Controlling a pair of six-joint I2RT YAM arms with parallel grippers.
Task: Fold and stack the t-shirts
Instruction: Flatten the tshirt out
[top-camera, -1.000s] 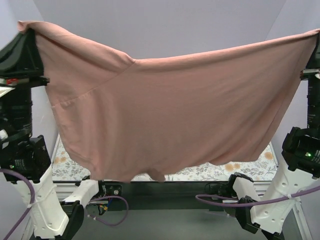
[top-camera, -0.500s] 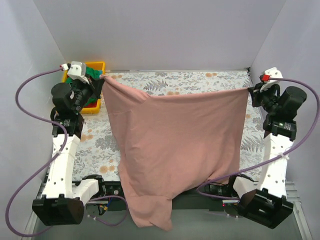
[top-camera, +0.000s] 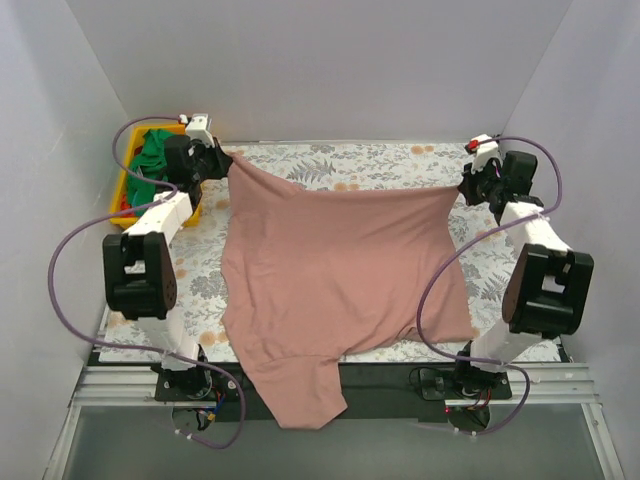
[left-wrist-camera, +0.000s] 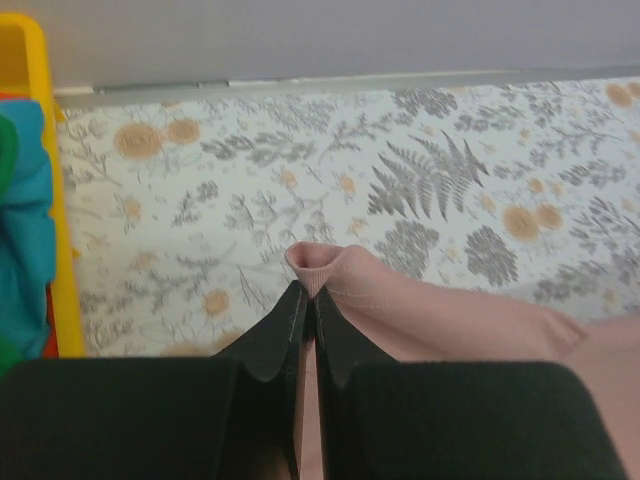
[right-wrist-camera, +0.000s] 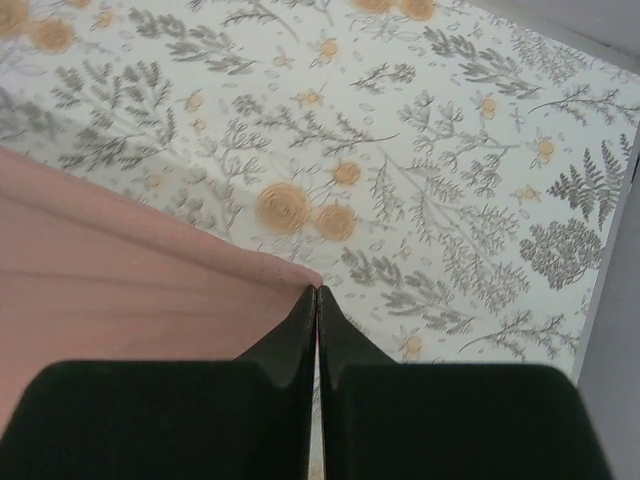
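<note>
The large dusty-pink t-shirt (top-camera: 335, 275) lies spread over the floral table cover, its near end hanging over the front edge. My left gripper (top-camera: 222, 158) is shut on its far left corner (left-wrist-camera: 322, 266) near the yellow bin. My right gripper (top-camera: 466, 184) is shut on its far right corner (right-wrist-camera: 300, 280); the fabric edge between the two is stretched taut well above the table. A green shirt (top-camera: 152, 160) and some red fabric (top-camera: 125, 207) lie in the bin; they show at the left edge of the left wrist view (left-wrist-camera: 20, 230).
The yellow plastic bin (top-camera: 133, 134) stands at the far left corner, also in the left wrist view (left-wrist-camera: 40, 120). The floral table cover (top-camera: 390, 160) is bordered by white walls on three sides. Purple cables loop beside both arms.
Both arms have reached forward and down, carrying the pink shirt from hanging high in front of the camera to lying spread on the table. Both grips are unchanged.
</note>
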